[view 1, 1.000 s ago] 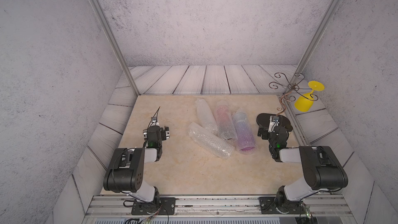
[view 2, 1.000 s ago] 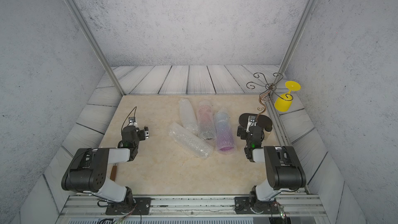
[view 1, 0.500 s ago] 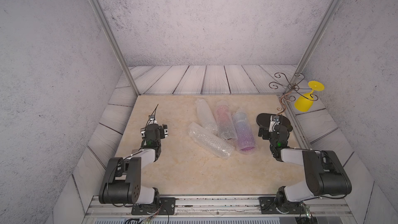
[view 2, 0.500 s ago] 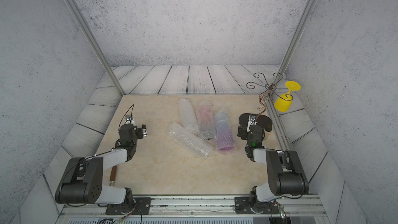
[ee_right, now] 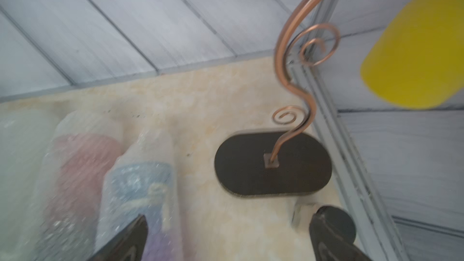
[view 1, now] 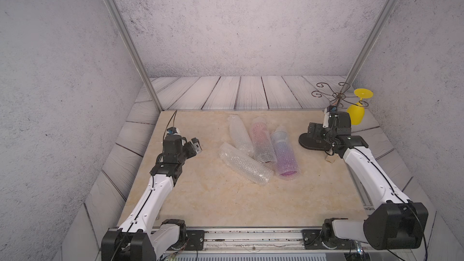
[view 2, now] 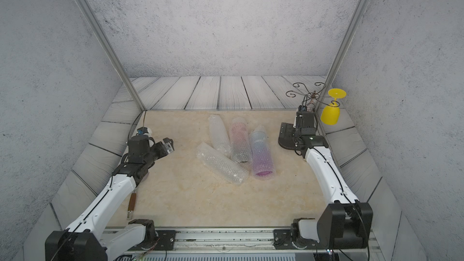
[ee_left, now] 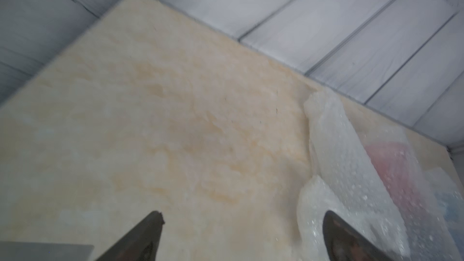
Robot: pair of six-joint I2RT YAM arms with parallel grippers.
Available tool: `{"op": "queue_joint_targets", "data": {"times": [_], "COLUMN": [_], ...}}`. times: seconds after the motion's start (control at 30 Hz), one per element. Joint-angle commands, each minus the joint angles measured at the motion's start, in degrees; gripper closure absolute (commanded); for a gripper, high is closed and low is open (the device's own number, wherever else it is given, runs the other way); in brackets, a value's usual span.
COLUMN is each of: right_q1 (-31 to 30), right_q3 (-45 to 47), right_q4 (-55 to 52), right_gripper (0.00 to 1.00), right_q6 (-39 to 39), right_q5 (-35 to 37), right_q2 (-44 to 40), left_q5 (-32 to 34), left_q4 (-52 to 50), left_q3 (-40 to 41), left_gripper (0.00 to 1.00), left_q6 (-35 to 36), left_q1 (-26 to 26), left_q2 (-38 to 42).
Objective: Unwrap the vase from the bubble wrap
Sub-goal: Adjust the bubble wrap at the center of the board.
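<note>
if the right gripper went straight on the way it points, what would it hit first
Most likely the black oval base of the copper wire stand, lying right ahead of the open right gripper. Depth is unclear, so it might reach the table just short of it.

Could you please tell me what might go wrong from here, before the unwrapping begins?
1. The right gripper is close to the stand, which carries a hanging yellow glass; a careless swing could knock it over.
2. The bubble wrap rolls lie touching one another; tugging one may drag or roll its neighbours.
</note>
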State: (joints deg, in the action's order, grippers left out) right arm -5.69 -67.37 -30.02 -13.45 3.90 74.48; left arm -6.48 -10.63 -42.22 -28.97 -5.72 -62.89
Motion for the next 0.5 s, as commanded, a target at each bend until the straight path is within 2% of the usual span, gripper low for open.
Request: {"op": "queue_joint_targets", "data": {"times": [0.0, 0.2, 0.3, 0.47], "right_q1": [-5.7, -17.2, -19.1, -19.3], "right_q3": [0.8, -4.5, -2.5, 2.5], "right_q4": [-21.1, -31.6, -30.8, -27.5], "right_gripper": [0.01, 0.01, 0.01, 0.01], "right_q6": [-5.2, -3.8, -3.7, -2.4], "right_q5": [-8.2, -13.7, -16.5, -21.2], "right_q2": [-2.0, -1.0, -2.1, -5.2], "left_q5": [-13.6, -15.1, -12.9, -12.6], "left_q4": [-9.8, -17.4, -19.0, -23.1], "left_q3": [-2.0, -3.4, -2.9, -4.7], "left_gripper": [0.01, 0.02, 0.02, 0.03], "left_q6": [-3.9, -4.8, -7.2, -11.7], "left_q1": [-2.8, -11.8, -16.4, -18.1], "left_q2": [-1.9, -3.1, -2.8, -2.0]}}
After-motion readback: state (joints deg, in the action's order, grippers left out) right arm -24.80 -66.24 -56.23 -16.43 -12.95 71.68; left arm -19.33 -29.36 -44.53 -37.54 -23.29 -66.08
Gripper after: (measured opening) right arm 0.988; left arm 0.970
